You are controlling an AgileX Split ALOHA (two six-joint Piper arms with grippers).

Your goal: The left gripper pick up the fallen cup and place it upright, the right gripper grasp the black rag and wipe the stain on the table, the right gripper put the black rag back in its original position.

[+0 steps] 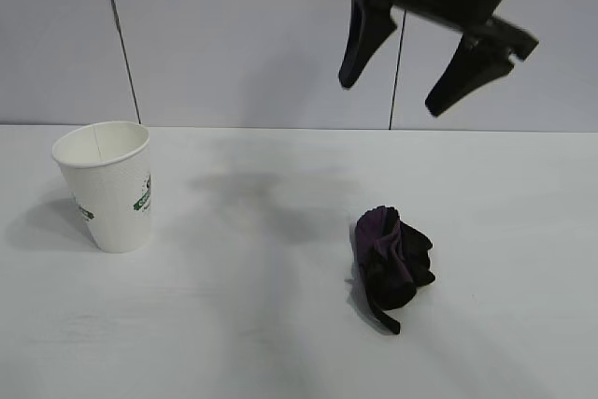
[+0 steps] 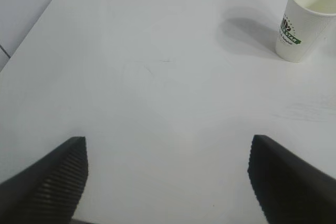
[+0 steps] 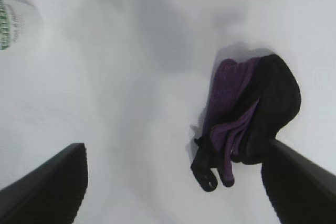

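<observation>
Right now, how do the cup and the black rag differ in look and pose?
The cup is white with a green logo; the black rag is black with purple stripes. The cup stands upright, mouth open and empty inside; the rag lies crumpled in a heap. The cup is at the exterior view's left; the rag is right of centre, below the raised right gripper. Both rest free on the table.

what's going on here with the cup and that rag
Nothing is being held right now. The cup stands upright on the table, and the black rag lies crumpled on it to the right. The right gripper hangs open, high above the rag. The left gripper is open over bare table. No stain shows.
</observation>
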